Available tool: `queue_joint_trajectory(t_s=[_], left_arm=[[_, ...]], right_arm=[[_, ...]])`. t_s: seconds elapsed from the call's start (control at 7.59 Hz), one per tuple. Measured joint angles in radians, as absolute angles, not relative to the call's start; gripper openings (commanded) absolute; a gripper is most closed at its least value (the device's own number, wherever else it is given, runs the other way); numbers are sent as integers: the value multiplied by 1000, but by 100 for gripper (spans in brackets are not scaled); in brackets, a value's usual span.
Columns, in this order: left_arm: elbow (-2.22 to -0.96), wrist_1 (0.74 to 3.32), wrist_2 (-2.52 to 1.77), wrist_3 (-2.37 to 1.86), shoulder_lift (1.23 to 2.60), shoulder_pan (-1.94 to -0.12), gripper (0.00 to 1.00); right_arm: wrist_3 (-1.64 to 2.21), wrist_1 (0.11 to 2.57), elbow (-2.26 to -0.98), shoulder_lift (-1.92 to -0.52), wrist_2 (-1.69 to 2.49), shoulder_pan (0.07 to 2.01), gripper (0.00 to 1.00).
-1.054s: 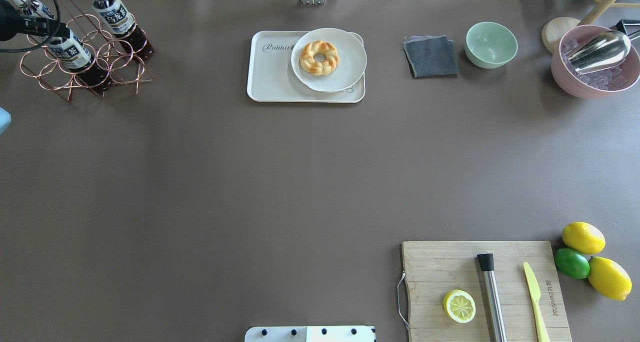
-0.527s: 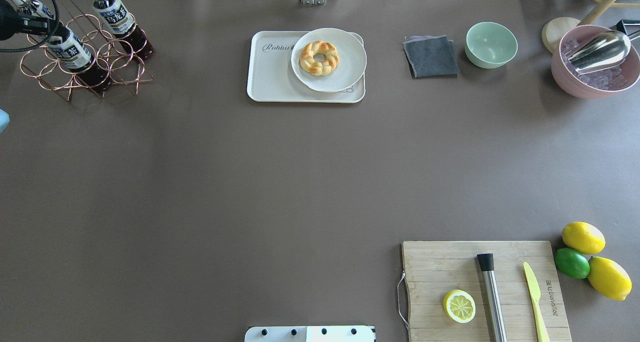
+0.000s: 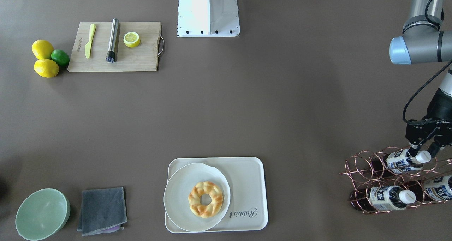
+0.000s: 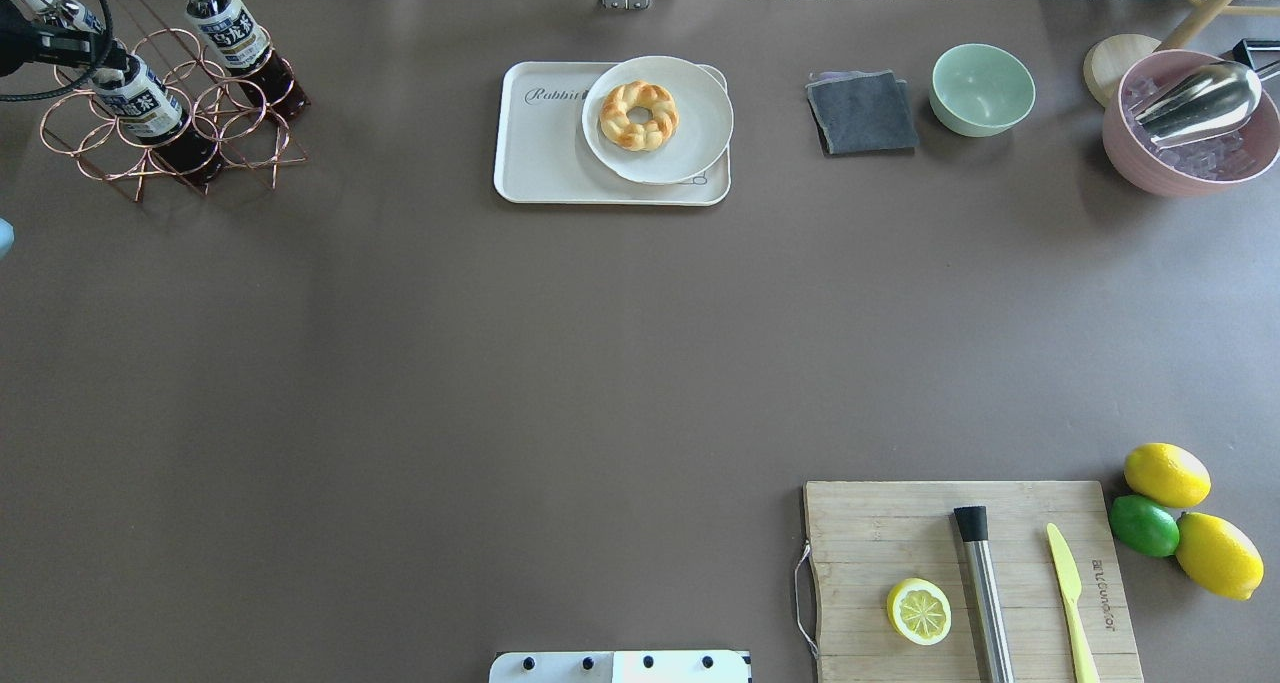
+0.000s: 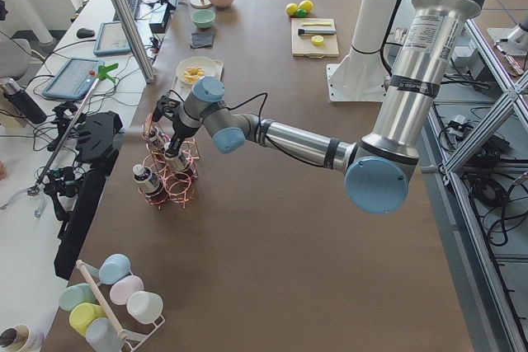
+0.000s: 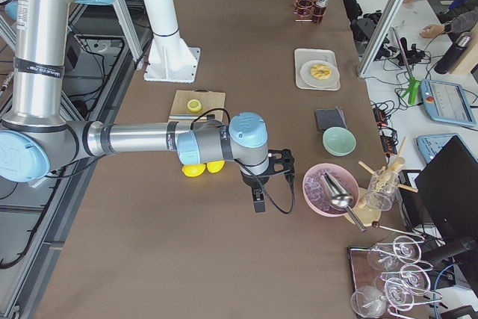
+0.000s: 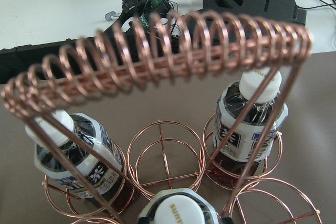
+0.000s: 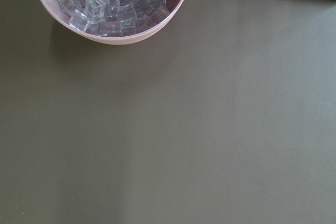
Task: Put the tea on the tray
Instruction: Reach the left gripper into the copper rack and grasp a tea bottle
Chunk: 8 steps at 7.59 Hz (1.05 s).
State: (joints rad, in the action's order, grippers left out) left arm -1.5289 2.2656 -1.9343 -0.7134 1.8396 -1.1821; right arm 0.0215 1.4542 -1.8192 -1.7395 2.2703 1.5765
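At tea (image 3: 402, 162) cap, seemingly: left gripper (image 3: 423, 152)

Copper rack (image 7: 157, 56) coils over the bottles (image 7: 251, 124) and rings each one. Open surface (image 4: 400, 313) runs to the tray (image 4: 545, 163), where the plate (image 4: 700, 135) hogs all but the lettered end.

Tea (image 4: 140, 103) was a small dark-brown bottle, white cap, standing upright in the copper rack (image 4: 215, 113) at the desk's (image 4: 500, 363) 10 o'clock. Cream "Rabbit" tray (image 4: 545, 158) lay flat at 12 o'clock.
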Motion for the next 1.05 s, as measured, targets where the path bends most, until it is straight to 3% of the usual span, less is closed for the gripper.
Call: queue_joint_trajectory(t_s=[0.66, 1.05], left_arm=[[-1525, 2263, -1933, -709, 1843, -1184, 54], [-1519, 2261, -1922, -707, 1849, -1183, 41]], right_arm=[[20, 1454, -1819, -1741, 2270, 1577, 100], [18, 1454, -1811, -1741, 2270, 1577, 100]])
